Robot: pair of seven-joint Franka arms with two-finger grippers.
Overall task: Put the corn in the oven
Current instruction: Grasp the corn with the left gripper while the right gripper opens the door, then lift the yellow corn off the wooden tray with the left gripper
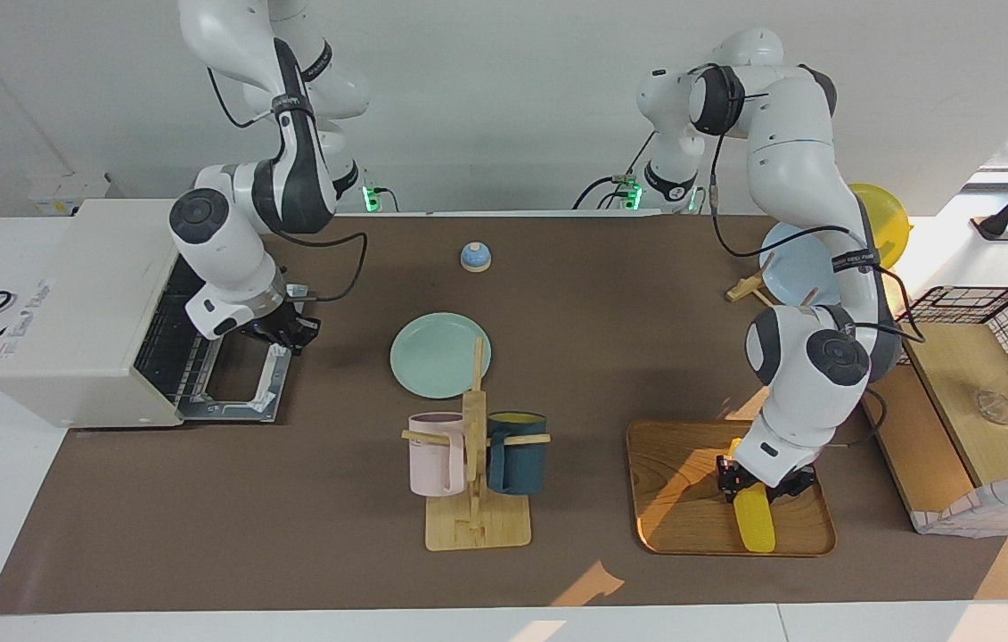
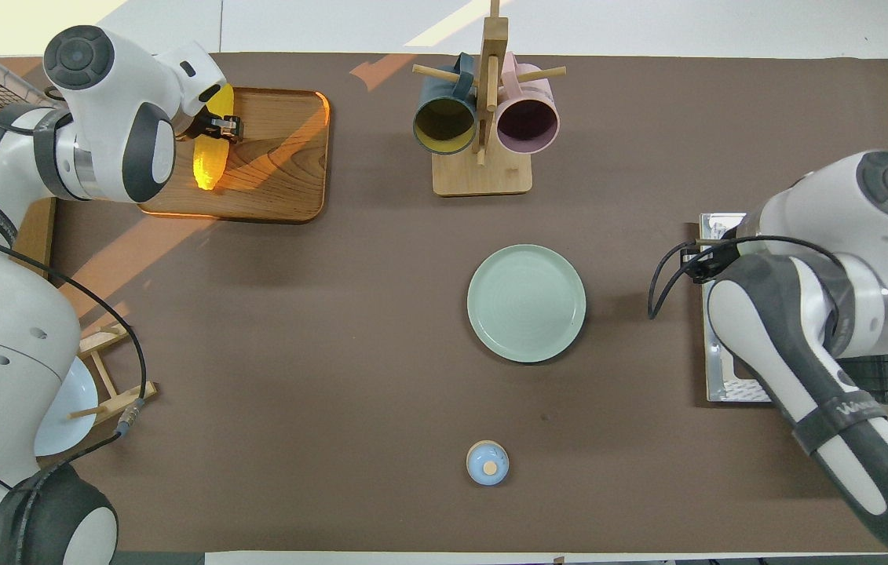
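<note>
Oven (image 1: 85,312) at the right arm's end of the bench (image 1: 334,553) — door (image 1: 241,383) dropped flat, wire rack exposed. That step looks done. Right gripper (image 1: 285,332) sits low at the door's outer edge, by the handle, fingertips together; whether it grips the handle I cannot tell.

Corn (image 1: 753,522) lies on the wooden tray (image 1: 673,464) at the left arm's end, not yet lifted. Left gripper (image 1: 758,486) is down on the cob's middle, clamped on it. Left to do, by my reading: lift, carry the length of the bench, slide onto the rack.

Between tray and oven: mug rack (image 1: 475,473) with a pink and a dark blue mug, standing tall — the likeliest snag for a low carry. Green plate (image 1: 439,354) nearer the robots, flat, no bother. Small blue bell (image 1: 475,257) nearer still. The right arm itself hangs over the oven mouth and would need to clear off.
</note>
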